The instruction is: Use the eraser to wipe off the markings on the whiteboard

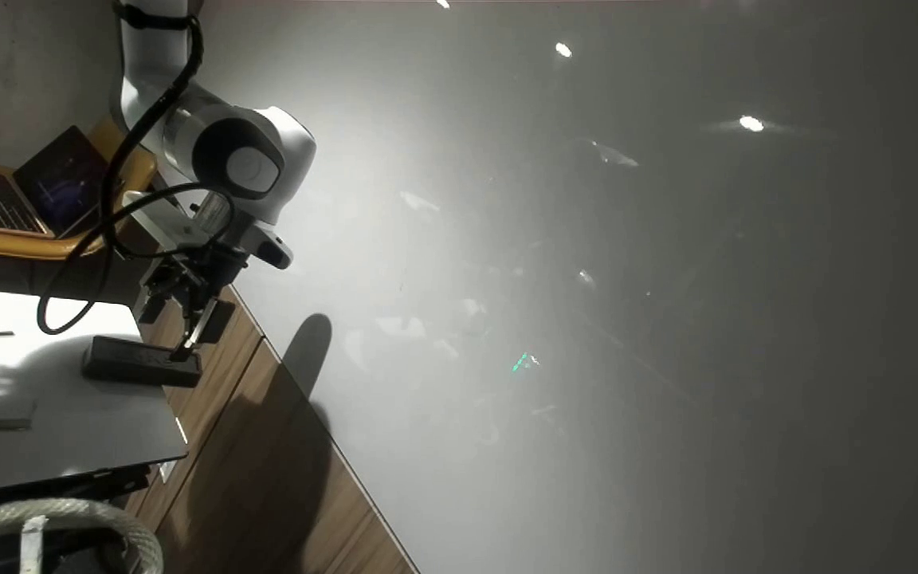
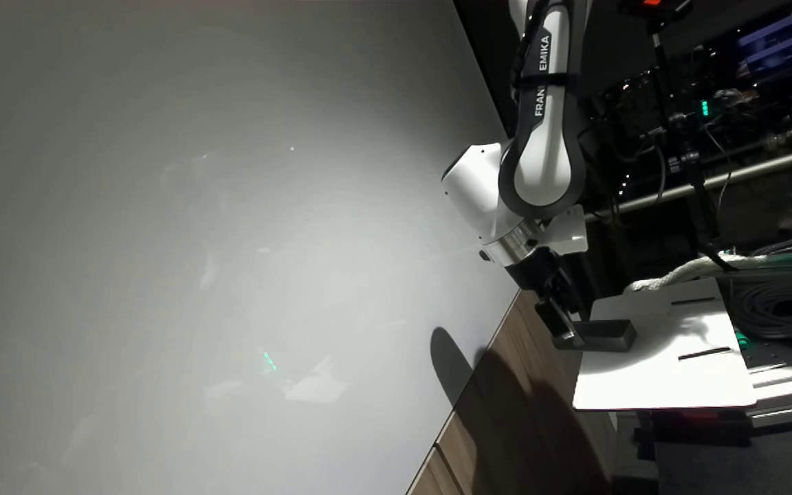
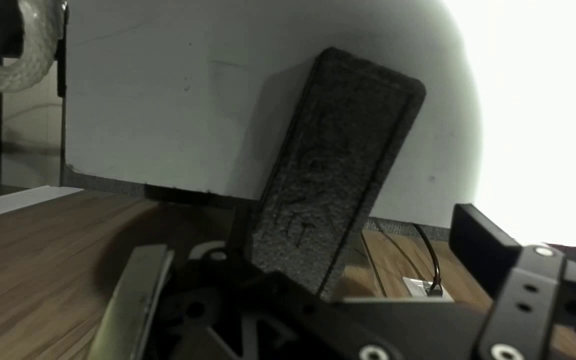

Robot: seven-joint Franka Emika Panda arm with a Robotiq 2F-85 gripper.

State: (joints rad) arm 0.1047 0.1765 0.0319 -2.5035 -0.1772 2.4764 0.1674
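The gripper (image 3: 310,231) is holding its fingers (image 3: 483,247) wide apart near one edge of the tabletop (image 2: 657,385). The eraser (image 3: 348,135) is lying on it between two corners, one end poking out past the edge. Farther off, beyond brown wood (image 3: 28,270), the big whiteboard (image 1: 706,319) is shining.

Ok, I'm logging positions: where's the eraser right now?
On the left in an exterior view, the eraser lies partly on the table, one end overhanging its edge beside the open claw.

There's an open laptop (image 1: 43,187) on a yellow chair (image 1: 29,245), plus a white tabletop (image 1: 100,430).
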